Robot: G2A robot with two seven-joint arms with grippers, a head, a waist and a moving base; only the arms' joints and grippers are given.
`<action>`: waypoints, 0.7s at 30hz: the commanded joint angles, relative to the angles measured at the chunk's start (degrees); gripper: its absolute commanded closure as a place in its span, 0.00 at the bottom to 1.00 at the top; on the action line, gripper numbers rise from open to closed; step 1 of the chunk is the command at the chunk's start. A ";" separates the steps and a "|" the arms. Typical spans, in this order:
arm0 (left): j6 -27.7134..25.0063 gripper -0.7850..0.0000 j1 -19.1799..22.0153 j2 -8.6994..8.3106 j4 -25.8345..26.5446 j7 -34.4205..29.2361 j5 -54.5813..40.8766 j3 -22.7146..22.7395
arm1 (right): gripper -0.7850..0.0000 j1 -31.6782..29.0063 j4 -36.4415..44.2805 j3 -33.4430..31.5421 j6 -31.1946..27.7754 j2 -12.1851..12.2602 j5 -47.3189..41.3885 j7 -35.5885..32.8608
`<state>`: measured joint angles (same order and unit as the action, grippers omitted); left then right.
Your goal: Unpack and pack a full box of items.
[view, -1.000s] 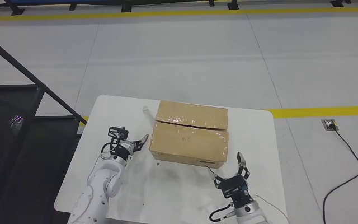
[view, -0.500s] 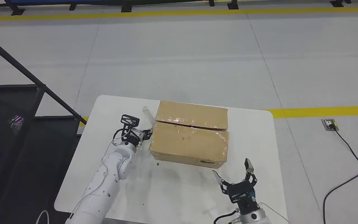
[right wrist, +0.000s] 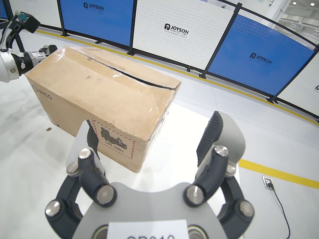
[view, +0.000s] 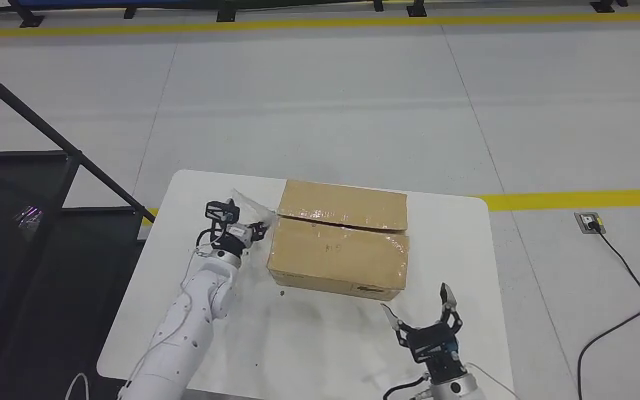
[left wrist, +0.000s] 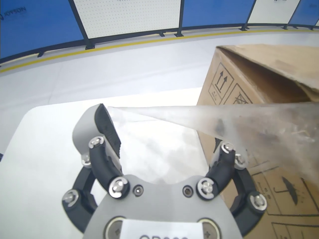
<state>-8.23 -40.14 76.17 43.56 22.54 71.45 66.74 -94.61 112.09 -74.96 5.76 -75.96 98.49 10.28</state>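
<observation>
Left claw [view: 248, 233]: at the left end of the box, jaws spread apart and clamping nothing.
Left claw's finger [left wrist: 107, 128]: one dark pad is plain in the left wrist view, and its tip meets the end of a clear tape strip. The other finger is partly covered by that strip.
Tape strip [left wrist: 199, 123]: cloudy and see-through. It stretches from the fingertip across the claw's opening to the box's end.
Box [view: 340, 240]: brown cardboard, lying flat on the table, middle to far side. The top flaps are down, with a jagged seam running along the lid. At the left end a dark gap shows under the top flap.
In the way: the box stands between the two claws.
Speck [right wrist: 49, 129]: a small brown scrap on the table, just in front of the box's long side.
Right claw [view: 418, 310]: by the table's near edge, close to the box's front right corner but not touching it. Its jaws are wide apart and empty.
Table [view: 455, 235]: white, with rounded corners.
Beyond the table: black frame [view: 60, 140] on the left, a yellow floor line [view: 560, 200] on the right, then a floor socket [view: 588, 222] with a black cable.
</observation>
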 commanded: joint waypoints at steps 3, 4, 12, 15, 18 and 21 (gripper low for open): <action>1.47 0.00 -3.59 -1.10 4.18 0.27 1.48 2.46 | 0.00 1.57 -0.17 0.39 -0.95 -0.05 0.28 -0.74; 1.48 0.00 -4.58 -1.36 5.39 0.04 1.65 3.08 | 0.00 1.93 -0.23 0.47 -1.20 -0.05 0.40 -0.92; 3.17 0.00 -11.79 -3.15 13.08 -3.76 4.39 7.54 | 0.00 3.78 -0.55 0.84 -2.31 -0.10 0.80 -1.45; 3.18 0.00 -13.41 -3.54 14.37 -5.40 4.45 8.85 | 0.00 3.95 -0.65 0.82 -2.61 -0.09 0.84 -1.32; 2.83 0.00 -14.56 -3.84 14.75 -7.26 4.61 9.74 | 0.00 4.03 -0.69 0.77 -2.87 -0.08 0.86 -1.18; 2.79 0.00 -15.34 -4.08 14.85 -8.38 5.09 10.42 | 0.00 4.06 -0.71 0.72 -3.10 -0.06 0.89 -1.05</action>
<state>-5.44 -55.16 72.18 58.46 14.59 76.37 76.92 -90.57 111.38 -74.22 2.76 -76.03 99.39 9.16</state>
